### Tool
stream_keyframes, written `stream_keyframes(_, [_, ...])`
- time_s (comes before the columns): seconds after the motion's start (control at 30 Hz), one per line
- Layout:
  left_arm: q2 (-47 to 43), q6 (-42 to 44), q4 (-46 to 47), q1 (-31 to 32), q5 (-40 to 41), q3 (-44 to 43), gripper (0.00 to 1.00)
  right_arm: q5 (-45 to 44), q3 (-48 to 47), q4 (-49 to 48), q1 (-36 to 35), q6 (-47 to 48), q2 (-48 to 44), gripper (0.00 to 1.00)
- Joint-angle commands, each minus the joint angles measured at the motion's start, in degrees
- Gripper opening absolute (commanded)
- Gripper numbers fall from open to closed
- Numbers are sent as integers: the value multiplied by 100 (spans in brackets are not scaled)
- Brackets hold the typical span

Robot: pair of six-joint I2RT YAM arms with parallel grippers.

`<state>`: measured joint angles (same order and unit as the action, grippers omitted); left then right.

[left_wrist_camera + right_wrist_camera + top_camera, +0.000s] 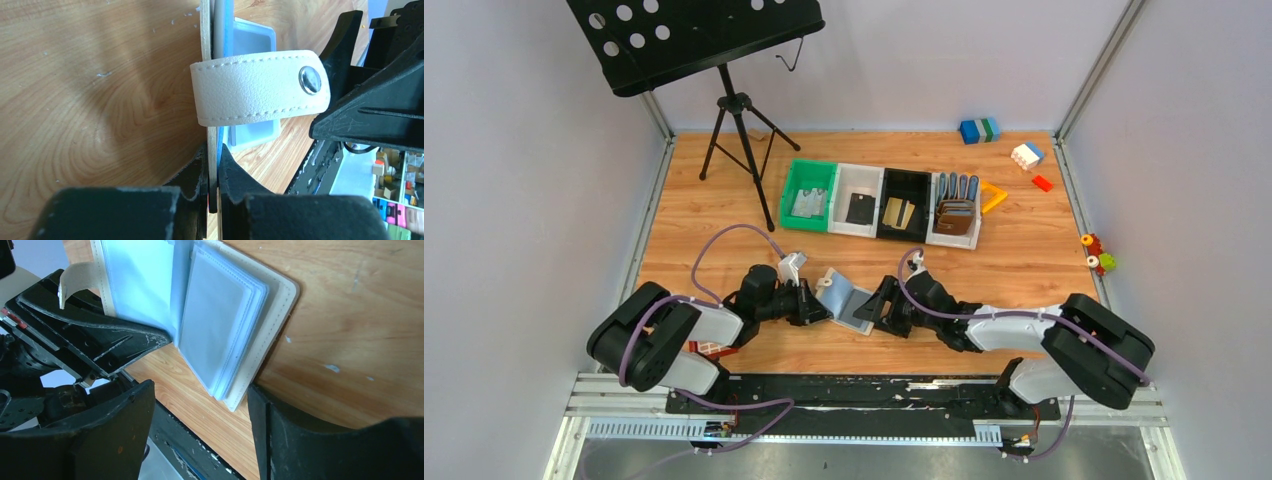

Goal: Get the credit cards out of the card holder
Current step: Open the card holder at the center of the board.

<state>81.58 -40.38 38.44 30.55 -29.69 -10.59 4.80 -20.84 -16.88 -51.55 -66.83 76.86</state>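
The card holder (844,300) is lying open on the wooden table (1024,250). It is low in the middle of the top view, right between the two arms.

The left gripper (214,175) is squeezing tight on the edge of one pale cover. It is holding that cover up on its side. The white strap (250,90) with its shiny round snap (310,80) is sticking out sideways across the middle of the left wrist view.

The right gripper (200,395) is standing wide open and is holding nothing. Its two black fingers (295,440) are sitting at the bottom of the right wrist view. The bottom corner of the holder is poking in between them. The clear blue sleeves (220,325) are fanning out like pages, and I cannot tell if a card is inside them.

Four bins are sitting in a row in the upper middle of the top view. Silvery cards (809,205) are lying in the green bin (792,195). A black card (860,208) is lying in the white bin (844,175). A gold card (899,213) is lying in the black bin (904,175). Brown wallets (956,215) are filling the last one.

Any words on the cards are too small to read.
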Motion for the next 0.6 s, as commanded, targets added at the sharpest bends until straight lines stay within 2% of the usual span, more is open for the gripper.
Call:
stream_keyframes(0.0, [142, 240, -365, -23, 200, -47, 0, 248, 5, -784, 5, -433, 446, 67])
stream_keyframes(0.17, [156, 291, -436, -23, 179, -73, 0, 427, 29, -1502, 5, -576, 444, 63])
stream_keyframes(0.4, [51, 293, -454, -22, 135, -43, 0, 406, -444, -979, 5, -261, 454, 55])
stream_keyframes(0.5, [-66, 317, -558, -23, 171, -32, 0, 360, -470, -944, 2, -200, 479, 56])
stream_keyframes(0.57, [-137, 333, -604, -22, 160, -32, 0, 338, -514, -895, 3, -147, 498, 65])
